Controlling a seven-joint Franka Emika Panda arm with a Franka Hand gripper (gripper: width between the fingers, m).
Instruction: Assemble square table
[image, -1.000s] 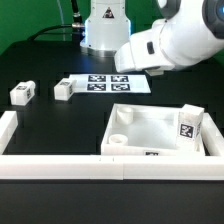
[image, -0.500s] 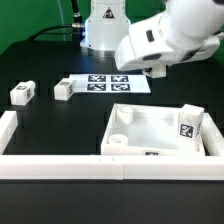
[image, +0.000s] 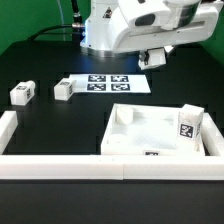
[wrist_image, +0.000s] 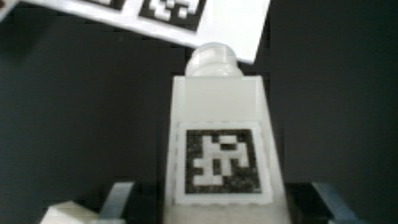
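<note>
**Gripper** (image: 153, 58): clenched on held leg (wrist_image: 221, 110), a finger (wrist_image: 121, 196) at each flank, tag face toward the wrist camera. Raised at the far side of the table (image: 40, 125), seen above the exterior view's right end of the marker board (image: 105, 83), well apart from the tabletop.

**Tabletop** (image: 135, 146): tray-like, rim up, lying near and toward the exterior view's right, against the near border wall (image: 60, 165). Standing leg (image: 190, 123) in the near-right corner. Near-left socket (image: 116, 142) vacant; the far-left one apparently vacant too.

**Loose leg** (image: 22, 94) and **second loose leg** (image: 64, 90): on the table at the exterior view's left, near each other, untouched.

**Step in hand (judged):** carrying held leg to a vacant socket.
- Bring the leg's axis upright before lowering.
- Centre the narrower end over the socket and descend straight.
- Release only once seated.
- Stay clear of the rim and of standing leg.

**Shown by one view only:**
- Wrist view: settles the grip, with held leg between both fingers, its tag facing the camera and its narrower end pointing away toward the marker board. No tabletop in sight.
- Exterior view: tabletop, sockets and the other legs. Held leg there largely hidden by the gripper.
</note>
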